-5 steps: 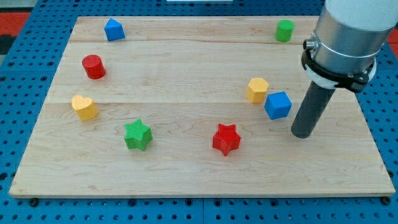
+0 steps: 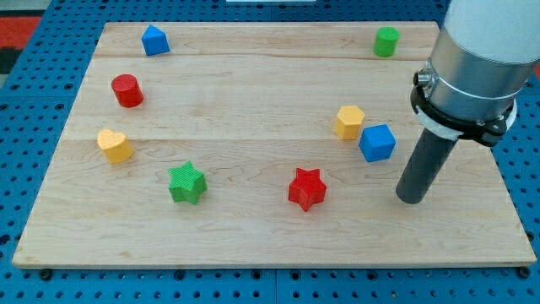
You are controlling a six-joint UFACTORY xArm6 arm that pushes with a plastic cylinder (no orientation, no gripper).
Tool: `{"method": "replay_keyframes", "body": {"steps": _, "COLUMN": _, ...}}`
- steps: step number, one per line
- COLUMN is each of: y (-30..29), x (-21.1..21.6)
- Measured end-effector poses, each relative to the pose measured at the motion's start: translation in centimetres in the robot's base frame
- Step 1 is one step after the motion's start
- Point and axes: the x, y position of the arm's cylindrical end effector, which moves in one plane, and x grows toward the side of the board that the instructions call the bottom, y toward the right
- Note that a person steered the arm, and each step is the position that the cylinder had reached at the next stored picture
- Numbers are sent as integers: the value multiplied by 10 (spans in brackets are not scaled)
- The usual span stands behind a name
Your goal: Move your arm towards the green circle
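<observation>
The green circle [image 2: 386, 41] is a short green cylinder near the view's top right corner of the wooden board [image 2: 253, 236]. My tip [image 2: 412, 199] rests on the board at the view's right, well below the green circle. It stands just right of and slightly below the blue cube [image 2: 377, 143], apart from it. The yellow hexagon block [image 2: 348, 122] touches the blue cube's upper left.
A red star [image 2: 307, 188] lies left of my tip. A green star [image 2: 186, 183], a yellow heart [image 2: 114, 145], a red cylinder [image 2: 127, 90] and a blue block [image 2: 154, 40] sit on the view's left half. Blue pegboard surrounds the board.
My tip has slid a little toward the view's bottom, away from the green circle. No block has moved.
</observation>
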Motion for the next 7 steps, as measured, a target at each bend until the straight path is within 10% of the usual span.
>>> {"method": "replay_keyframes", "body": {"steps": 4, "y": 125, "x": 70}}
{"method": "replay_keyframes", "body": {"steps": 7, "y": 121, "x": -58}}
